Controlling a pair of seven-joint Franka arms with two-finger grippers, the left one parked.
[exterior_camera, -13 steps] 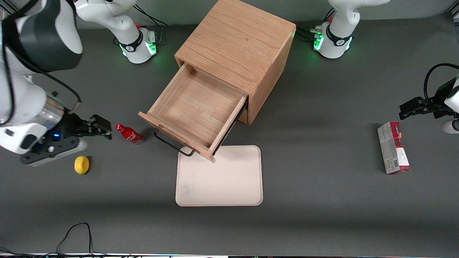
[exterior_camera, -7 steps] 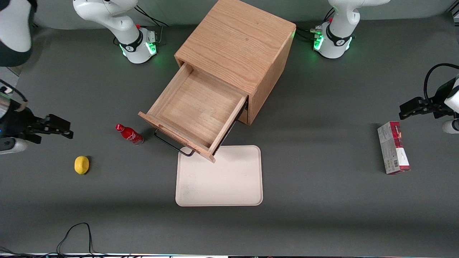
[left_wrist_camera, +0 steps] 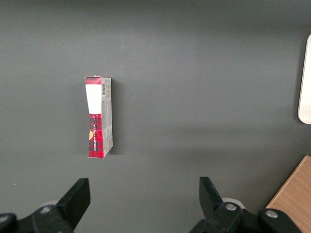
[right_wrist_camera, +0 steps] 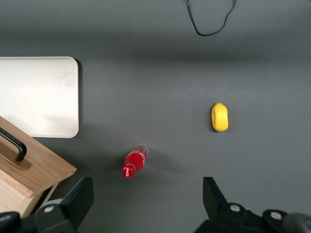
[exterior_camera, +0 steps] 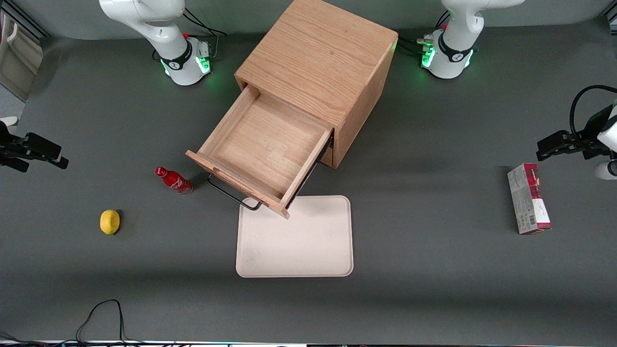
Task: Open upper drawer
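Mid-table, the oak cabinet (exterior_camera: 332, 72) has its upper drawer (exterior_camera: 262, 147) pulled well out toward the front camera, bare wooden tray inside, dark bar handle (exterior_camera: 231, 195) at the drawer front's 6 o'clock edge. Drawer's front corner overhangs the cream tray (exterior_camera: 296, 243), which lies flat and nearer the camera. Red bottle (exterior_camera: 173, 180) stands upright just beside the handle, at the drawer's 9 o'clock. Yellow lemon (exterior_camera: 110, 221) sits at the bottle's 8 o'clock, well apart. Gripper (exterior_camera: 41, 152) hangs at the working arm's end of the table, at 10 o'clock from the lemon, clear of everything; fingers (right_wrist_camera: 77, 199) spread wide, nothing between them. Red-and-grey box (exterior_camera: 528, 198) lies toward the parked arm's end. Black cable (right_wrist_camera: 210, 19) loops at the table edge nearest the camera.
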